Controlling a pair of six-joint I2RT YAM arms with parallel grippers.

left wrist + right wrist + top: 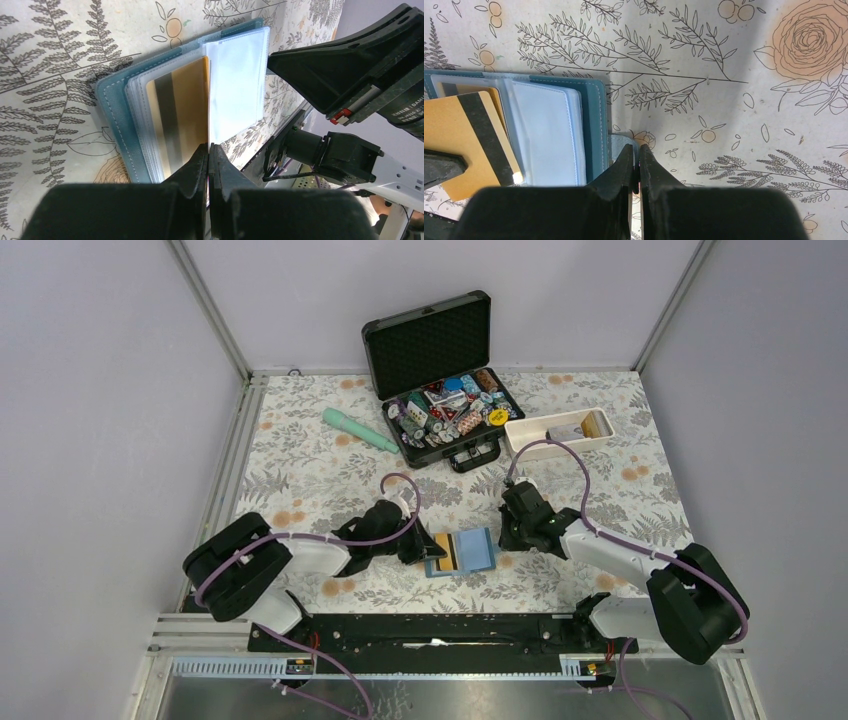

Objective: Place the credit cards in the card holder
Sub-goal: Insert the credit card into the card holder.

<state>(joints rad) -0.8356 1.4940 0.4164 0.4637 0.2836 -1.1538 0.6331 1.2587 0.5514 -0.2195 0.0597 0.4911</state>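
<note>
Left jaws: we see them pinched shut on the gold card.
Right jaws: closed at the three o'clock edge of the card holder.

A cloth printed with grey ferns and orange roses covers the table. At its far edge stands a black hard case. The lid is open and upright, and it is lined with black bumpy foam. The lower half holds many round colourful poker chips, mixed without order. To the left of the case, a pale mint-green plastic cylinder lies diagonally on the cloth. Just beside the case on the right is a long white plastic tray with a small tan object inside. Plain grey walls close the space.
</note>
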